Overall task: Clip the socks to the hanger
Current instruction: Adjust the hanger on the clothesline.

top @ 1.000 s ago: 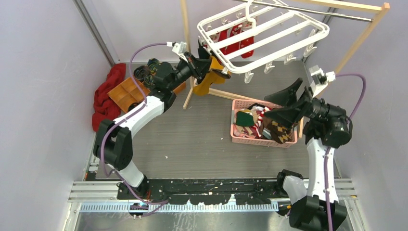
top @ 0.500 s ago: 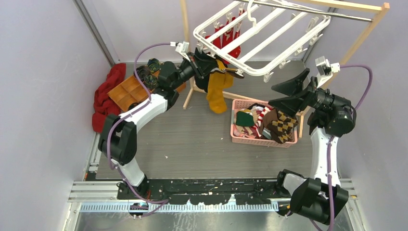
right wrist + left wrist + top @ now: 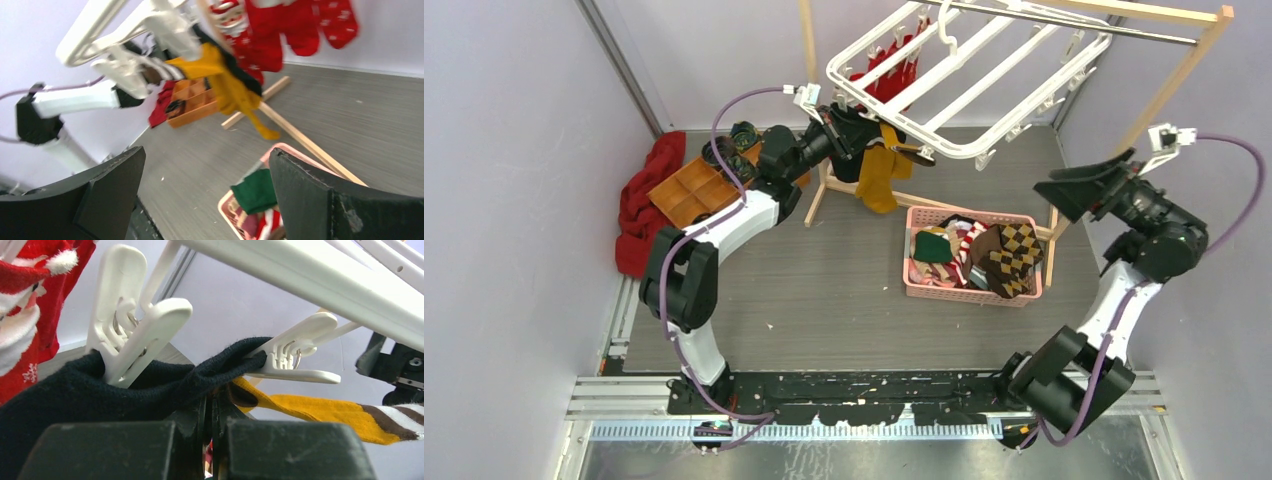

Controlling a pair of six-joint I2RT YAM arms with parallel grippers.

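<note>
Found left gripper [image 3: 210, 412] clenched hard, sock fabric caught at the tips. Noted mustard-yellow sock [image 3: 310, 407] issuing from the right side of the pinch, with its brown-and-cream striped end trailing further right. Noted black sock [image 3: 65, 390] draped directly over the fingertips and bitten by two white clips, one [image 3: 117, 295] up and left of the jaws, the other [image 3: 300, 376] up and right. Unable to confirm whether the pinch takes the black layer as well. Located white hanger [image 3: 310, 285] bar immediately above both clips.

Found right gripper [image 3: 210, 195] spread wide, holding nothing, well apart from the hanger. Noted pink basket [image 3: 969, 297] below and ahead of those jaws, brown argyle sock [image 3: 1012, 250] lying on top among others.

Handling, as judged:
- Light, limp knit; certain to sag and fold under own weight, so unsupported length to be kept short.
- Soft, slightly grippy, not fragile; firm pinch acceptable.
- Best taken at the cuff edge, leaving a margin of fabric proud of the fingertips for feeding into a clip mouth.
- Clips stiff and sprung, hanger free to swing; likely to need steadying from the far side of the jaws.
</note>
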